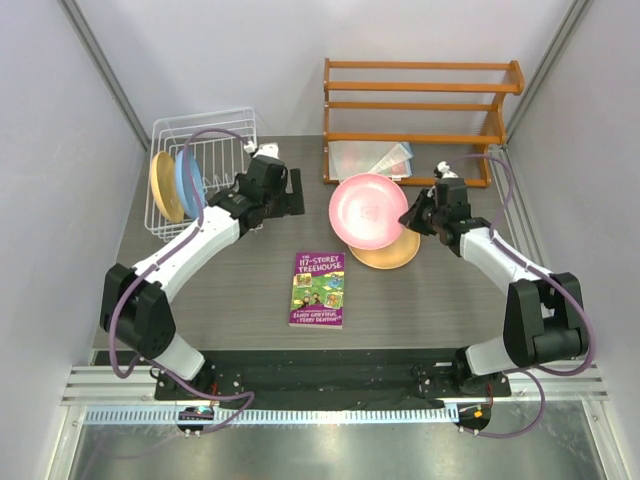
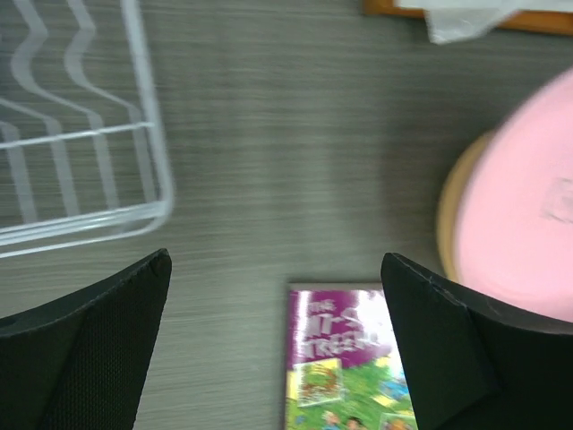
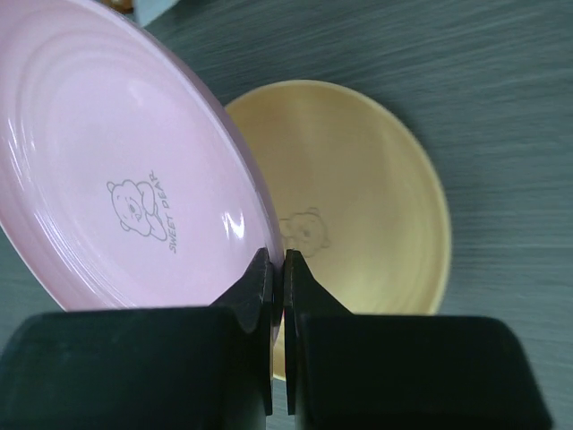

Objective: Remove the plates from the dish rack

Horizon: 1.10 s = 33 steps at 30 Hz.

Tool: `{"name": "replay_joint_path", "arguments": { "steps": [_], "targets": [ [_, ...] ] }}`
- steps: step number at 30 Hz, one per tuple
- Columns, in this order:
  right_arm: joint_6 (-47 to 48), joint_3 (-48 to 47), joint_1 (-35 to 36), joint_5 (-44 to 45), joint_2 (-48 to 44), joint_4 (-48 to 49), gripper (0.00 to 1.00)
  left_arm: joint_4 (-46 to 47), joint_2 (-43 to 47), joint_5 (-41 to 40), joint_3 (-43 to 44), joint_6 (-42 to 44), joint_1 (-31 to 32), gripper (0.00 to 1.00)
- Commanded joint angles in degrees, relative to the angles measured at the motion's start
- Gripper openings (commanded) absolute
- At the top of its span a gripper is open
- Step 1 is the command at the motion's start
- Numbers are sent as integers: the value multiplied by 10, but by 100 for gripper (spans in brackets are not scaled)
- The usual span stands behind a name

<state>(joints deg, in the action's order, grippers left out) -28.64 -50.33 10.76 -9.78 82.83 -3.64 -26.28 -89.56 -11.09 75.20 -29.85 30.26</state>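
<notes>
worktop [image 1: 250,290]: dark grey, wood-grain, carries everything below
wooden shelf [image 1: 420,105]: orange, slatted, at far right corner, long axis left-right along the far edge
dish rack [image 1: 200,118] [image 2: 148,116]: white wire, at far left corner, long axis roughly near-far; two plates in its left part
book [image 1: 318,288] [image 2: 349,358]: purple cover, flat near worktop centre, long axis near-far, title end toward far edge
pink plate [image 1: 367,210] [image 2: 528,224] [image 3: 116,179]: out of the rack, right of centre, tilted with bear-print face up; pinched rim points to the right edge; overlaps the flat yellow plate, contact between them can't be told
flat yellow plate [image 1: 390,255] [image 3: 358,197]: flat on worktop, face up, partly under the pink plate, right of the book
rack yellow plate [image 1: 164,187]: on edge in rack, leftmost, faces left-right, edge line near-far
blue plate [image 1: 188,180]: on edge in rack, just right of the rack yellow plate, same facing
right claw [image 1: 412,215] [image 3: 277,269]: fingers squeezed onto pink plate rim
left claw [image 1: 290,190] [image 2: 276,260]: fingers spread wide, nothing between them, over bare worktop between rack and pink plate
</notes>
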Motion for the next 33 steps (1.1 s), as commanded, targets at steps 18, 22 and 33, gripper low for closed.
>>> {"name": "replay_joint_path", "arguments": {
  "steps": [18, 22, 33],
  "targets": [
    [58, -28, -22, 105, 25, -112, 17, -13, 54, -339, 24, 122, -85, 99],
    [63, -29, -22, 106, 30, -111, 42, -11, 52, -329, 24, 121, -94, 99],
    [75, -37, -22, 163, -48, -140, 63, -6, 30, -314, 37, 119, -151, 99]
  ]
}}
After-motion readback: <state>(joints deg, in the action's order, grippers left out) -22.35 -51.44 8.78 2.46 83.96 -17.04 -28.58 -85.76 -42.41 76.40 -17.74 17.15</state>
